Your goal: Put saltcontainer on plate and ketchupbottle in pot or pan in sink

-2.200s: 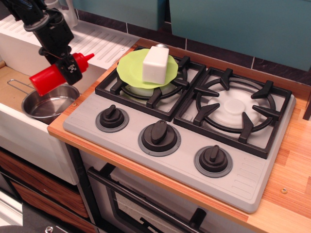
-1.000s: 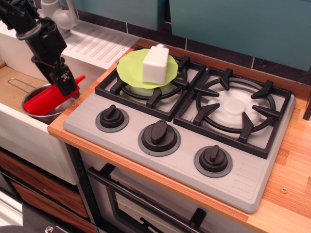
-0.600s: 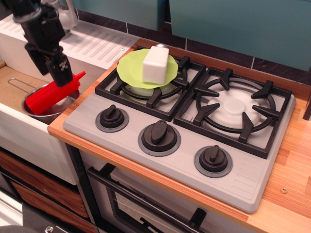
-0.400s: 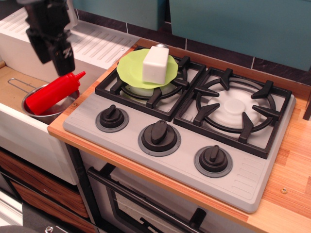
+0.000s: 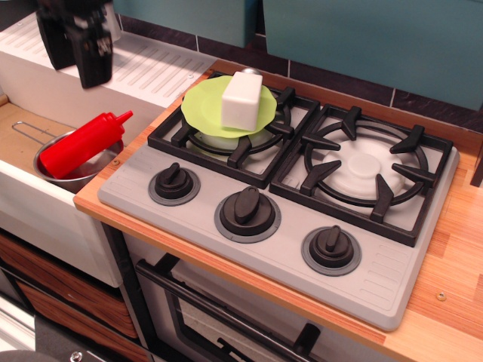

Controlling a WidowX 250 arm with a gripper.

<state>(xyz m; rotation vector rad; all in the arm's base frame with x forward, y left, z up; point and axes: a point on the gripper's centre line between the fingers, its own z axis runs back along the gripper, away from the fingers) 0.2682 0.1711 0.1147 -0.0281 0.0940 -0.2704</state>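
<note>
Ketchupbottle (image 5: 81,143) lies in the pan (image 5: 64,178), below the open, empty pincer (image 5: 75,56).

1. Setting: toy play kitchen.
2. Cooktop: grey plastic two-burner hob (image 5: 302,219) with black grates and three black knobs (image 5: 247,207).
3. Oven door (image 5: 226,320) below, black handle.
4. White sink (image 5: 30,188) with ribbed drainboard (image 5: 155,68).
5. Wooden counter (image 5: 453,286); dark tiled backsplash (image 5: 339,79).

the ketchupbottle (image 5: 81,144) lies in the pan (image 5: 72,176) inside the sink (image 5: 23,128), left of the stove (image 5: 302,226); the saltcontainer (image 5: 241,100) sits on the plate (image 5: 202,105) over the rear-left burner.
</note>
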